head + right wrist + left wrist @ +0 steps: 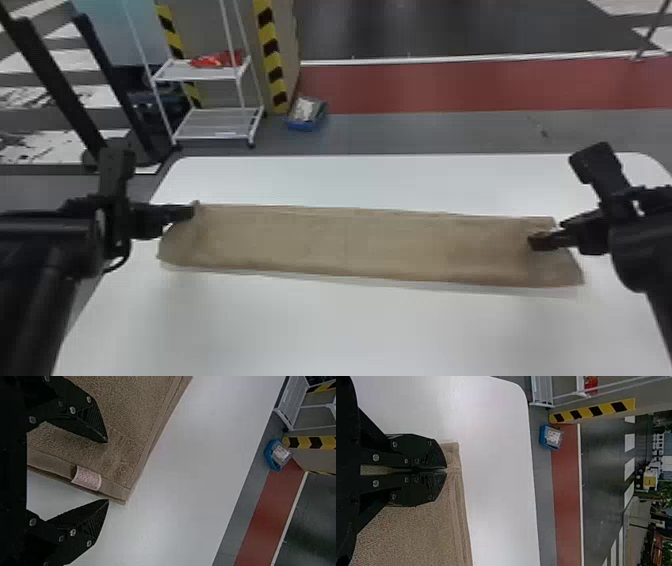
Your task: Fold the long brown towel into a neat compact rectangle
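The brown towel (350, 245) lies in a long flat strip (a pale tag (86, 479) on one edge).

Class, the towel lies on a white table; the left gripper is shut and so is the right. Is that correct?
No: the right wrist view shows the right gripper open, its fingers apart. The left gripper is indeed shut on the towel.

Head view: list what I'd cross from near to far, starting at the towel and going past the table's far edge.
Towel → table's far edge → blue bin on the floor → white floor line → dark floor
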Action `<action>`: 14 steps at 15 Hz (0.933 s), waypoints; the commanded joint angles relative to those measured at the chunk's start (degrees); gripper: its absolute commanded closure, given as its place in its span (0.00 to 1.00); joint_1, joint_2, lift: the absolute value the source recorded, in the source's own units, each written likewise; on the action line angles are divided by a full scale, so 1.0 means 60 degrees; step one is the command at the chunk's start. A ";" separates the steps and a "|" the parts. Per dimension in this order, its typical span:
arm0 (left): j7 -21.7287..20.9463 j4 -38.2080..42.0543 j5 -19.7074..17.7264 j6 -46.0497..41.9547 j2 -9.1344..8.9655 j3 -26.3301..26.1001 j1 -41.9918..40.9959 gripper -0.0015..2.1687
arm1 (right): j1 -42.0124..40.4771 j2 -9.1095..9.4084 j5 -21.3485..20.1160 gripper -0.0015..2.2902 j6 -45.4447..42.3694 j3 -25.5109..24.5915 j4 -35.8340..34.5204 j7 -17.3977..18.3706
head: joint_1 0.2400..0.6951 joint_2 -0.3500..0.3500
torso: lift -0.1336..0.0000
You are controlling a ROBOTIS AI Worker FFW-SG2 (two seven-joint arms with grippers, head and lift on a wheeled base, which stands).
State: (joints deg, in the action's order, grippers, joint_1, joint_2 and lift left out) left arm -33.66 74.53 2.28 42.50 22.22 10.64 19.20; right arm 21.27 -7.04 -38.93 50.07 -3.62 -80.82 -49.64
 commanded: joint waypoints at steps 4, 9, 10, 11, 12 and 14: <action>-0.0015 0.0000 -0.0029 0.0000 0.0032 0.0029 -0.0079 0.50 | 0.0000 0.0002 0.0000 0.21 -0.0031 0.0076 0.0067 0.0011 | 1.00 0.67 | 0.07; -0.0103 0.0000 -0.0029 -0.0088 0.0032 0.0044 -0.0123 0.50 | 0.0000 0.0002 -0.0074 0.23 -0.0031 0.0076 0.0067 0.0011 | 1.00 0.67 | 0.07; -0.0117 0.0015 -0.0029 -0.0088 0.0032 0.0044 -0.0123 0.50 | -0.0015 0.0002 -0.0074 0.23 -0.0031 0.0076 0.0067 0.0011 | 1.00 0.67 | 0.07; -0.0117 0.0015 -0.0029 -0.0088 0.0032 0.0044 -0.0138 0.50 | -0.0015 0.0002 -0.0074 0.23 -0.0031 0.0061 0.0067 0.0011 | 1.00 0.67 | 0.07; -0.0132 0.0015 -0.0044 -0.0088 0.0032 0.0058 -0.0138 0.50 | -0.0015 0.0002 -0.0044 0.23 -0.0031 0.0032 0.0053 0.0011 | 1.00 0.67 | 0.07; -0.0132 0.0044 -0.0029 -0.0088 0.0046 0.0058 -0.0182 0.50 | -0.0015 0.0002 -0.0044 0.25 -0.0031 -0.0012 0.0023 0.0011 | 1.00 0.66 | 0.07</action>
State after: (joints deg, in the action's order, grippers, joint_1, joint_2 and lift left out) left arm -34.45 74.68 2.08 41.97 22.47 10.97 18.28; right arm 21.19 -7.03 -39.20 49.88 -3.54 -80.52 -49.57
